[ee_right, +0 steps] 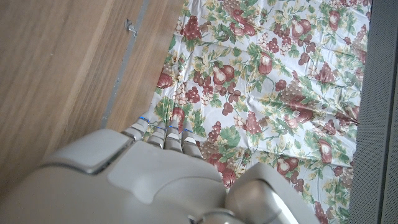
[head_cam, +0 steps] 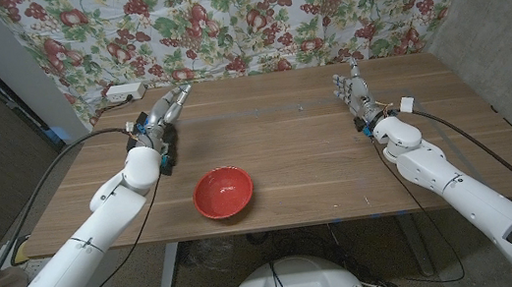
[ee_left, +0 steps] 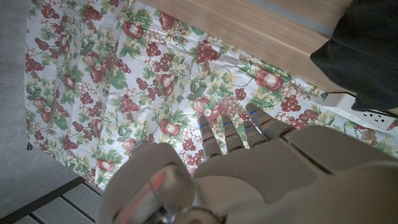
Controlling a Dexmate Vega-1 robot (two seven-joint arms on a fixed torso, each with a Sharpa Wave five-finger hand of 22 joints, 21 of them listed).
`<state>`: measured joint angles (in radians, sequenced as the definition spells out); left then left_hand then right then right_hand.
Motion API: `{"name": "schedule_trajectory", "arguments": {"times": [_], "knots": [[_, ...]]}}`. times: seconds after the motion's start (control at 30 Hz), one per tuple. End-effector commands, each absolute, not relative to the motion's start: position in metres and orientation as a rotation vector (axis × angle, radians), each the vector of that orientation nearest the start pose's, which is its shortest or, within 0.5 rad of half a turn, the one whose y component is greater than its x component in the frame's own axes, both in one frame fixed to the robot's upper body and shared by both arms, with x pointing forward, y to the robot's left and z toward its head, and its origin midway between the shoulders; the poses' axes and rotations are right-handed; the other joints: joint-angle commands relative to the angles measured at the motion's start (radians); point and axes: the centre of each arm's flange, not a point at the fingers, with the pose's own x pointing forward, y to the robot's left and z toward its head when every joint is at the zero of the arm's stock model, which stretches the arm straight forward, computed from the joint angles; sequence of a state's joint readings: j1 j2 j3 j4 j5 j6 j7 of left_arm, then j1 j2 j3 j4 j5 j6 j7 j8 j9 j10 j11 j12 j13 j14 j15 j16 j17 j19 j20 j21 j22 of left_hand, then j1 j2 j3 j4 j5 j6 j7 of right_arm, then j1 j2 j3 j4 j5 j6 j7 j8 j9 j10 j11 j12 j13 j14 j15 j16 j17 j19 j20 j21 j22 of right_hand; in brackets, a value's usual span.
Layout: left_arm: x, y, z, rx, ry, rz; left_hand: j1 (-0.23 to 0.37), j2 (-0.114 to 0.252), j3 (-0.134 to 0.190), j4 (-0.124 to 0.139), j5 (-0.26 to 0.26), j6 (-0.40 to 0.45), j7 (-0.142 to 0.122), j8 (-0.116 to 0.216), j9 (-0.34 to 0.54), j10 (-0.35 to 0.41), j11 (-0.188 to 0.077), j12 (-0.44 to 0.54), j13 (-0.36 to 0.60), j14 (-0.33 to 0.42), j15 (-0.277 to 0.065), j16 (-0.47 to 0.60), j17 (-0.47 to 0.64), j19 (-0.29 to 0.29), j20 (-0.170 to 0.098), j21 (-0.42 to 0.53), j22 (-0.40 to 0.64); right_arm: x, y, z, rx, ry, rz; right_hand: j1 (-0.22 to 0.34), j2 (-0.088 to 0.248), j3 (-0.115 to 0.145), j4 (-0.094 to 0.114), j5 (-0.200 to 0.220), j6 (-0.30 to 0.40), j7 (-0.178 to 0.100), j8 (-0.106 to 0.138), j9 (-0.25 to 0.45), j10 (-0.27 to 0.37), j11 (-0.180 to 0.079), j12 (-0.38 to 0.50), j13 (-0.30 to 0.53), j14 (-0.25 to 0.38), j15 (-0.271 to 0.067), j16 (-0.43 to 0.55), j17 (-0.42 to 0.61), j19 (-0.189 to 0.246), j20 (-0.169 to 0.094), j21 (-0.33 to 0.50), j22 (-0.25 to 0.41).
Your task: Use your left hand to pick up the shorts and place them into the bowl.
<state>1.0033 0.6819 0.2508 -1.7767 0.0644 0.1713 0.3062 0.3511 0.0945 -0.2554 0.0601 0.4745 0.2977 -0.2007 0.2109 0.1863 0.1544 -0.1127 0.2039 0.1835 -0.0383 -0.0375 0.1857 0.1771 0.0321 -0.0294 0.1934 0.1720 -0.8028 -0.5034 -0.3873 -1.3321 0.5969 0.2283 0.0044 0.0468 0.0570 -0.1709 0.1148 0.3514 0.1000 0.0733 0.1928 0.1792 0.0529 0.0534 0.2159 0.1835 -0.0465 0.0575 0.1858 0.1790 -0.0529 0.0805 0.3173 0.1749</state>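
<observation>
Left hand (head_cam: pixel 161 111) and right hand (head_cam: pixel 355 91) empty, fingers apart, wooden table (head_cam: pixel 277 151), red bowl (head_cam: pixel 223 191), fruit-print curtain (head_cam: pixel 239 17) behind.

Wooden table (head_cam: pixel 316 145), fruit-patterned cloth (head_cam: pixel 220 19) hanging behind it, white power strip (head_cam: pixel 122 93) at the table's far left corner

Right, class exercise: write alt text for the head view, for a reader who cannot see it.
A red bowl sits near the front edge of a wooden table, with two white robot arms reaching in from the bottom corners. The left hand and the right hand are near the far side, holding nothing. A fruit-patterned cloth hangs behind.
</observation>
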Motion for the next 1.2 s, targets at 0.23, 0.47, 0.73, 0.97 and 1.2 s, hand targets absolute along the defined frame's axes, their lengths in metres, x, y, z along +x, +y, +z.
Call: {"name": "schedule_trajectory", "arguments": {"times": [0.23,0.47,0.73,0.97,1.2], "knots": [[0.572,0.311,0.016,0.765,-0.567,0.311,0.021,-0.004,-0.001,-0.017,0.011,0.004,0.001,0.003,0.003,0.01,-0.003,0.006,0.005,-0.004,-0.072,0.002,0.001,-0.003,-0.02,0.002,0.002,0.65,-0.276,-0.008,0.0,-0.61,0.226,-0.004,0.009,-0.005,-0.003,0.006,0.0,0.006,0.0,0.006,0.001,0.01,0.001,0.003,-0.003,-0.005,0.001,0.004,0.008,-0.011,-0.012,0.001],[0.57,0.311,0.017,0.807,-0.558,0.334,0.034,-0.008,0.001,-0.026,0.012,0.002,-0.001,0.001,0.003,0.006,-0.006,0.004,0.005,-0.006,-0.071,0.001,0.001,-0.003,-0.017,0.001,0.002,0.648,-0.278,-0.012,0.012,-0.613,0.229,-0.003,0.009,-0.005,-0.004,0.006,0.001,0.006,0.0,0.006,0.002,0.01,0.002,0.003,-0.004,-0.008,0.001,0.004,0.007,-0.012,-0.015,0.001],[0.574,0.311,0.02,0.847,-0.559,0.334,0.045,-0.011,0.003,-0.032,0.012,0.002,-0.005,0.0,0.003,0.006,-0.007,0.003,0.005,-0.005,-0.07,0.002,0.001,0.001,-0.016,0.002,0.001,0.648,-0.277,-0.014,0.016,-0.611,0.234,-0.003,0.01,-0.005,-0.004,0.006,0.001,0.006,0.0,0.006,0.003,0.011,0.001,0.003,-0.003,-0.008,0.001,0.004,0.007,-0.014,-0.019,0.001],[0.574,0.318,0.022,0.876,-0.556,0.334,0.054,-0.013,0.004,-0.038,0.013,0.004,-0.004,0.001,0.003,0.008,-0.008,0.003,0.005,-0.006,-0.071,0.001,0.001,0.002,-0.015,0.001,0.001,0.645,-0.28,-0.016,0.018,-0.61,0.226,-0.002,0.01,-0.005,-0.005,0.006,0.002,0.007,0.0,0.006,0.003,0.011,0.001,0.003,-0.004,-0.008,0.001,0.004,0.007,-0.015,-0.022,0.001],[0.572,0.32,0.027,0.933,-0.567,0.318,0.062,-0.015,0.005,-0.043,0.014,0.008,-0.005,0.001,0.003,0.008,-0.008,0.003,0.005,-0.006,-0.072,0.001,0.001,0.004,-0.015,0.001,0.001,0.644,-0.28,-0.016,0.015,-0.612,0.23,-0.002,0.01,-0.005,-0.005,0.006,0.003,0.007,0.0,0.006,0.002,0.011,0.001,0.003,-0.003,-0.008,0.001,0.004,0.008,-0.015,-0.024,0.001]]}}
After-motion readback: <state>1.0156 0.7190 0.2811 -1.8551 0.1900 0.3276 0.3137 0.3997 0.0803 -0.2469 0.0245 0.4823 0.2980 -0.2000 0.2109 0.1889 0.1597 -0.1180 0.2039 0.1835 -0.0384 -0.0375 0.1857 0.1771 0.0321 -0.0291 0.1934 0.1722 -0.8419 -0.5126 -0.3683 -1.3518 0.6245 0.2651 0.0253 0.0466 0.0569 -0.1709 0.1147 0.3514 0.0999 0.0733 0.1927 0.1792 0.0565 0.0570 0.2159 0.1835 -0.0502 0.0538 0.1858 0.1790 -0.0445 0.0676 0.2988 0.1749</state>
